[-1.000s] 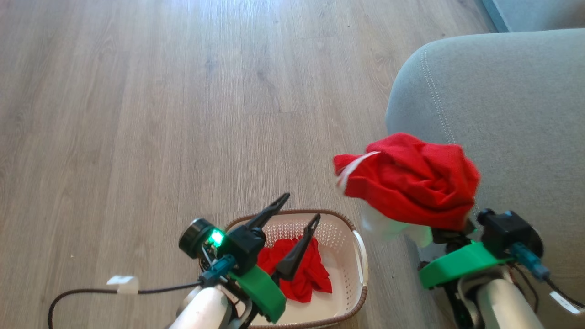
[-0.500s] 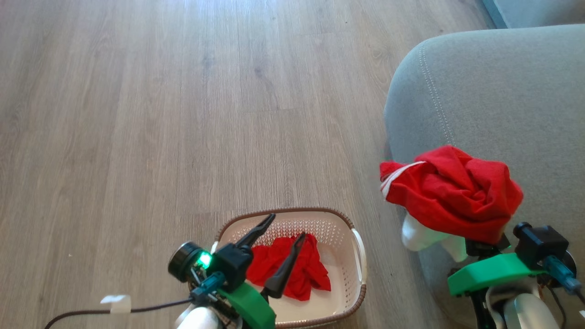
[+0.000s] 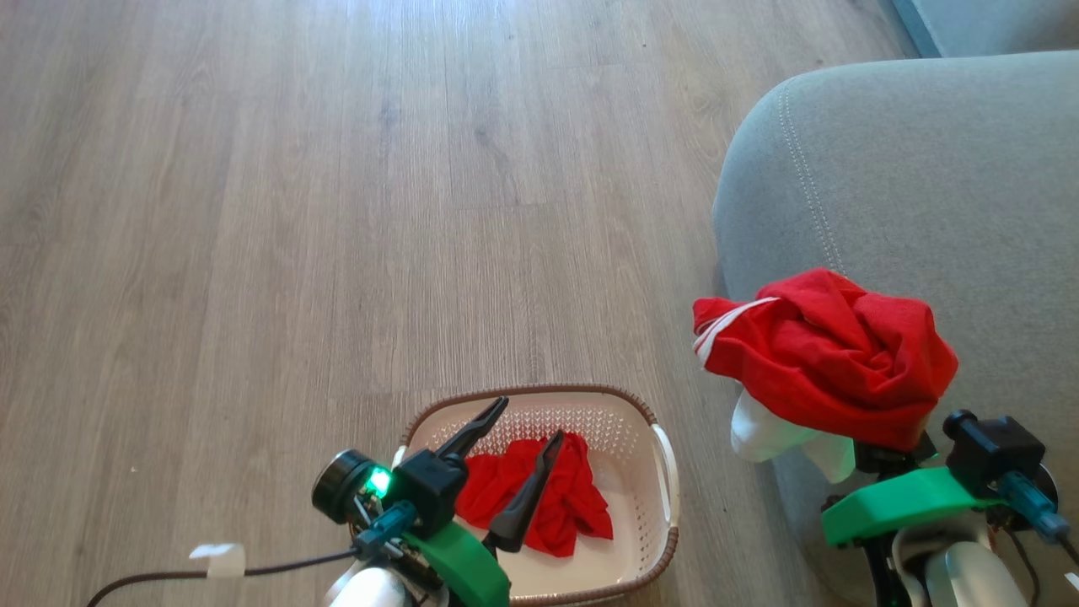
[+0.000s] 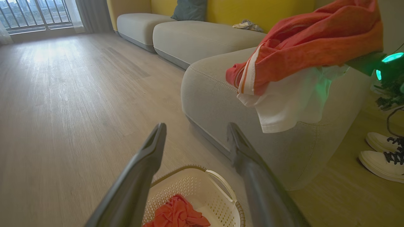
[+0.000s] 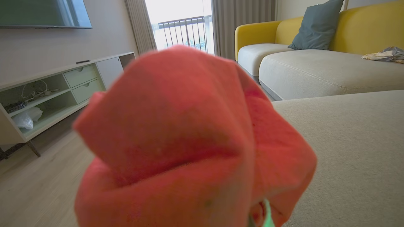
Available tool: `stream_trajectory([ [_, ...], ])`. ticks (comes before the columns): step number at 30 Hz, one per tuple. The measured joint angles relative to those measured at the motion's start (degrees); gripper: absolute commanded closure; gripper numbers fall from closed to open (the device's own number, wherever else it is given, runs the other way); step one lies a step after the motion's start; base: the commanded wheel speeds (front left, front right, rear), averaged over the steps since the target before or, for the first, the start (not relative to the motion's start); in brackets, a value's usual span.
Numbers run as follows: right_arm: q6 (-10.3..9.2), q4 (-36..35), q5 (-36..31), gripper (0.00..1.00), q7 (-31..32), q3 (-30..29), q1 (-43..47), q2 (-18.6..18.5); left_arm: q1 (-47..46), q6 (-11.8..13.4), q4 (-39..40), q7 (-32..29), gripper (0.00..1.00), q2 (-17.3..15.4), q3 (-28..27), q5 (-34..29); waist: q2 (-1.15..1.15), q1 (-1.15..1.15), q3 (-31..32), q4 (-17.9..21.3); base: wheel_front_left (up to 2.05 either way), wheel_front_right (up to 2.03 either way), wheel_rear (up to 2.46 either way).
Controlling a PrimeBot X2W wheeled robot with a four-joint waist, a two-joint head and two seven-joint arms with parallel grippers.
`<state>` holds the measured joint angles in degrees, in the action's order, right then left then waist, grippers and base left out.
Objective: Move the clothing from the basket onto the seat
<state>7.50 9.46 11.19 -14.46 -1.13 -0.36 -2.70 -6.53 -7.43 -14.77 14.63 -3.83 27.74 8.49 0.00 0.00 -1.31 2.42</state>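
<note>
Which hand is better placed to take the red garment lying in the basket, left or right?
Left. The left hand is open over the basket and that garment; the right hand is holding another red garment at the seat.

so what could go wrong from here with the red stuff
The red bundle hangs over the seat's rounded corner, its white part dangling at the edge: released here, it may slide to the floor.
Fabric hides the right gripper's fingers, so it might snag on release.
The open left gripper could shove the basket while reaching the second garment.
</note>
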Motion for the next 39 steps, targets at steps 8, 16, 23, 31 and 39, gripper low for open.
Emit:
stream_trajectory([
  [8, 0.0, -0.05, 0.0, 1.0, 0.0, 0.41, -0.01, 0.01, 0.0, 0.0, -0.24, 0.0, 0.0, 0.03, -0.09, -0.01, 0.0, 0.0, -0.06, -0.19, 0.0, 0.0, 0.0],
  [16, 0.0, -0.44, 0.0, 1.0, 0.0, 0.87, -0.1, 0.02, 0.01, 0.0, -0.54, 0.0, 0.0, 0.1, -0.08, -0.52, 0.0, 0.0, -0.41, 2.14, 0.0, 0.0, 0.0],
  [23, 0.0, -1.8, -0.03, 1.0, 0.0, 0.77, -0.36, 0.03, -0.1, 0.0, 0.37, 0.0, 0.0, 0.08, 0.03, -0.9, 0.0, 0.0, -1.47, 6.72, 0.0, 0.0, 0.0],
  [31, 0.0, -3.56, -0.03, 1.0, 0.0, -0.12, -2.12, 0.05, -0.72, 0.0, 1.19, 0.0, 0.0, -0.33, 0.65, -1.07, 0.0, 0.0, -3.94, 14.15, 0.0, 0.0, 0.0],
  [39, 0.0, -4.41, 0.58, 1.0, 0.0, -0.43, -2.58, 0.07, -2.21, 0.0, 1.74, 0.0, 0.0, -1.43, 0.67, -1.52, 0.0, 0.0, -6.59, 22.61, 0.0, 0.0, 0.0],
])
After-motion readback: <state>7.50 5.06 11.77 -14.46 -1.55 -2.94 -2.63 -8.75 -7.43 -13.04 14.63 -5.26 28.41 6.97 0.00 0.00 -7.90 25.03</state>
